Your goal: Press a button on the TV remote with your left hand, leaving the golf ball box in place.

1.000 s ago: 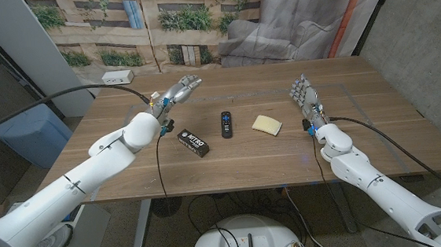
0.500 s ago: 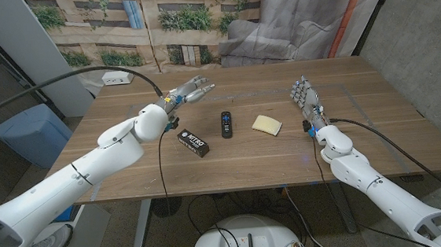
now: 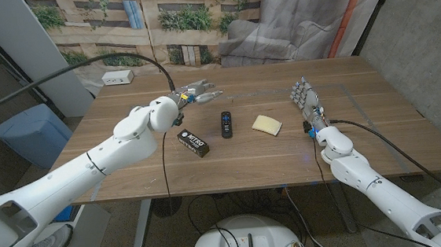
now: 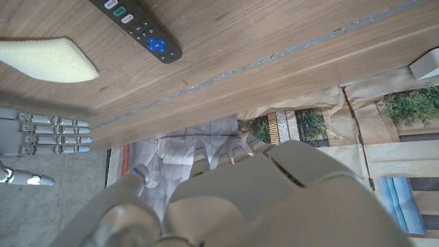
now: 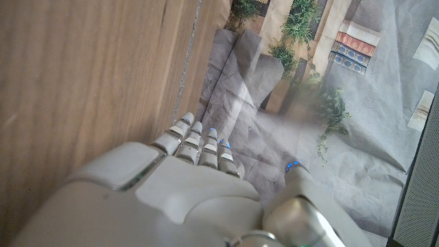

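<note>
While the box [image 3: 193,142] lies nearest the table's [image 3: 232,166] front edge, left of centre and turned at an angle, the remote [image 3: 226,124] sits just behind and to its right, near the middle of the table, long axis running front to back. The two are close but apart. In the left wrist view the remote's [image 4: 137,27] button end shows, with a blue pad. A yellow foam wedge [image 3: 267,124] lies to the right of the remote, apart from it; it also shows in the left wrist view [image 4: 46,58].

The left hand [image 3: 194,94] hangs over the table behind the box and to the left of the remote's far end, fingers loosely spread and reaching toward the right, holding nothing, touching neither item. The right hand [image 3: 305,97] stands over the right half of the table, level with the wedge, fingers straight, held side by side and pointing toward the far edge, empty; it shows in the left wrist view [image 4: 48,130] as well.

A white power strip [image 3: 117,78] lies at the far left corner.
</note>
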Controlling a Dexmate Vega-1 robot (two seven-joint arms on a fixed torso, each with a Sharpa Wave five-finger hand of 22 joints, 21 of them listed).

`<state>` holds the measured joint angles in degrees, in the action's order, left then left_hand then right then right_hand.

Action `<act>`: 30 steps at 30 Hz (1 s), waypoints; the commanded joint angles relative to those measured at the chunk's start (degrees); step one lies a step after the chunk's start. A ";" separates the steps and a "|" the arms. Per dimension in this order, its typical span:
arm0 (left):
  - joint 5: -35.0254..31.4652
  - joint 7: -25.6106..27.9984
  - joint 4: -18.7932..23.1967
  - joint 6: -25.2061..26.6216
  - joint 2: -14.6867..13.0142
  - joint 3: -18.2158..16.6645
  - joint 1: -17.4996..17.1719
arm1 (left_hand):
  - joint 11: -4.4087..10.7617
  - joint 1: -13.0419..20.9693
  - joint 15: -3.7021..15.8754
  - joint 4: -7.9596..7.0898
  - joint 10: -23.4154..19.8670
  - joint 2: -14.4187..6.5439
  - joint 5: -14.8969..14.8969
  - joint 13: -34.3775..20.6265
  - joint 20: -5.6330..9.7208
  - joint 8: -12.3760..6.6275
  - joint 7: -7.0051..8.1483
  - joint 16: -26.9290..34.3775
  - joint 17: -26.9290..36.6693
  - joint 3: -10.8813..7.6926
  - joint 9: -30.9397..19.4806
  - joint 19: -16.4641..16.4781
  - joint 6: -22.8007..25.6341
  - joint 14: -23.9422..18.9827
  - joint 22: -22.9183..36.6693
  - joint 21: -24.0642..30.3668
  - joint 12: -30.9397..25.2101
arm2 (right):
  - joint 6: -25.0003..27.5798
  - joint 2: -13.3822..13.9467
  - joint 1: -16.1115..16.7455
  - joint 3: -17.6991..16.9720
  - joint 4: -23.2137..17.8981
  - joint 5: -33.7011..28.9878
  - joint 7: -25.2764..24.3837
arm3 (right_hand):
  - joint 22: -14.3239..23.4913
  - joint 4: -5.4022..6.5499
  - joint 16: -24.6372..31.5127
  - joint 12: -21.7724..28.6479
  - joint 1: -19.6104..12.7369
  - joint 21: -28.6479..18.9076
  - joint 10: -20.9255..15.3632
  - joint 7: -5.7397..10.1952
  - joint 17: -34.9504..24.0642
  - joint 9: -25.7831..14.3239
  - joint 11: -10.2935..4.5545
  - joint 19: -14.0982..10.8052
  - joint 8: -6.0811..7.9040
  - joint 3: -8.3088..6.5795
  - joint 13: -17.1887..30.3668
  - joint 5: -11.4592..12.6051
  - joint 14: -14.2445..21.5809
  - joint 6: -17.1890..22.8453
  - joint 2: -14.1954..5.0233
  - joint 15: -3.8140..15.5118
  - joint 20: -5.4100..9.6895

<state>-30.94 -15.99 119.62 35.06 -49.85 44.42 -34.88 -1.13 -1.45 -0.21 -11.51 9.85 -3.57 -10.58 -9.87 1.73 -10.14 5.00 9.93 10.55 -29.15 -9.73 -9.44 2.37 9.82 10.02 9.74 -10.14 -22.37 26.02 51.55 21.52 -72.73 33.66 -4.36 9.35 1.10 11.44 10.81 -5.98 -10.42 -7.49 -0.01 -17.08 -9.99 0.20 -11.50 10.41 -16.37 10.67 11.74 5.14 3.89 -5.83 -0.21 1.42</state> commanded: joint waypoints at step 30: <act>-33.32 -22.79 -14.54 7.19 17.87 15.01 10.66 | -0.12 -0.73 -0.94 -0.62 10.98 -6.06 -0.03 -0.16 0.55 -1.80 1.41 0.76 0.33 5.80 -0.12 -14.32 9.22 14.00 0.70 1.20 -0.91 | -0.46 -0.37 -0.53 -0.25 2.67 1.82 2.43 | 0.17 -0.11 0.12 0.09 0.21 -0.28 0.07 -0.30 0.41 -0.12 -0.08 -0.51 0.40 -0.58 0.09 -0.25 0.16 0.68 -0.17 -0.42 -0.42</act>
<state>-56.97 -34.33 109.13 40.89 -36.91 57.28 -25.04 -1.13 -1.68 -0.81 -12.16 9.85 -3.34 -10.59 -9.86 1.73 -11.68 6.44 10.42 10.82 -23.81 -9.72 -9.44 10.57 9.82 10.56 10.64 -10.82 -22.54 25.59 50.95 21.53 -70.62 35.02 -2.52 9.36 1.02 11.45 10.81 -5.98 -10.42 -7.48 -0.22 -16.62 -9.98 0.20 -11.71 10.41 -16.44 10.67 11.74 5.14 4.10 -5.83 -0.21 1.22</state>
